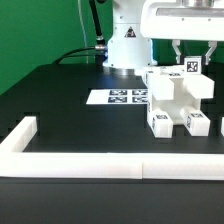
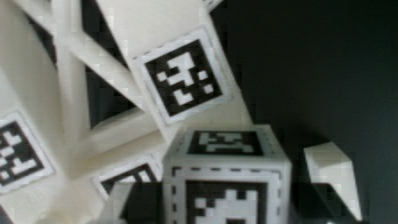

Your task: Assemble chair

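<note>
Exterior view: I see the chair [image 1: 172, 98], partly assembled, at the right middle of the frame on the black table [image 1: 60, 100]. It is on its side, its tagged feet pointing toward the camera. Its tallest line runs vertically from the table up to the top block [image 1: 190, 67], whose tag faces the camera. The marker board [image 1: 118, 97] lies flat just to the frame's left of the chair, and the white border wall [image 1: 90, 165] crosses the lower part of the frame, well apart from both.

The arm [image 1: 180, 18] enters from the upper right edge, its base [image 1: 126, 45] at upper centre. The wrist is vertical and the fingers point straight down. The gripper [image 1: 190, 58] stands directly over the chair with its jaws drawn narrow, one on each side of the top block, clamping it.

Wrist view: the cross-braced frame [image 2: 80, 90] slants across the picture, and the top block [image 2: 222, 150] is nearer the camera.
</note>
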Robot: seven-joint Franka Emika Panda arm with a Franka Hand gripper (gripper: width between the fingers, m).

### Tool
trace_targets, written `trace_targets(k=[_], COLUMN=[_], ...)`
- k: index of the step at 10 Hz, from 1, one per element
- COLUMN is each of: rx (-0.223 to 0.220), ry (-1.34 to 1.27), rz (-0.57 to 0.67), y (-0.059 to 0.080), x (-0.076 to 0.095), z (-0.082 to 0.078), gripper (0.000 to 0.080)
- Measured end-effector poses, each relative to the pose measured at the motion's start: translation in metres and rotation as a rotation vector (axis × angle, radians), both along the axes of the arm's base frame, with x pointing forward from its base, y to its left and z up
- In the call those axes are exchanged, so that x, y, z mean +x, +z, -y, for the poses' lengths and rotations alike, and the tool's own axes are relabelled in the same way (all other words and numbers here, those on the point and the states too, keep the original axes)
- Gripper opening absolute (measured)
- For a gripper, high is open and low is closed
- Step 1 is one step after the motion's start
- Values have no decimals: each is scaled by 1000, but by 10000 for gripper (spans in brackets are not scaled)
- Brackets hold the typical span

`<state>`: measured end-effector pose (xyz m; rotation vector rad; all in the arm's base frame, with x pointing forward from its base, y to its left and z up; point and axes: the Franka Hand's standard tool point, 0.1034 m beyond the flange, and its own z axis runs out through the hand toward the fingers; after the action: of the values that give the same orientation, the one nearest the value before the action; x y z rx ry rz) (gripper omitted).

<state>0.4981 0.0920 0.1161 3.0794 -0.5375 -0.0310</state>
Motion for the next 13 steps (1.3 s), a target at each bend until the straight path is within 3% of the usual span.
trace_targets(k=[5,8,9,10,11,12,13], rx=[12,19,20,20,19,14,10], ry=[-379,-478,-457,-424,-419,-358,-229], rz=[-2,-5,-5,-5,-6,-9,-7], y=[0,0,0,-1,-1,-1,-2], x=[-1,-1,-1,-1,-1,-2,-3], z=[-4,-6,-6,-6,-6,-8,-10], gripper=[287,287,359,541,541,630,643])
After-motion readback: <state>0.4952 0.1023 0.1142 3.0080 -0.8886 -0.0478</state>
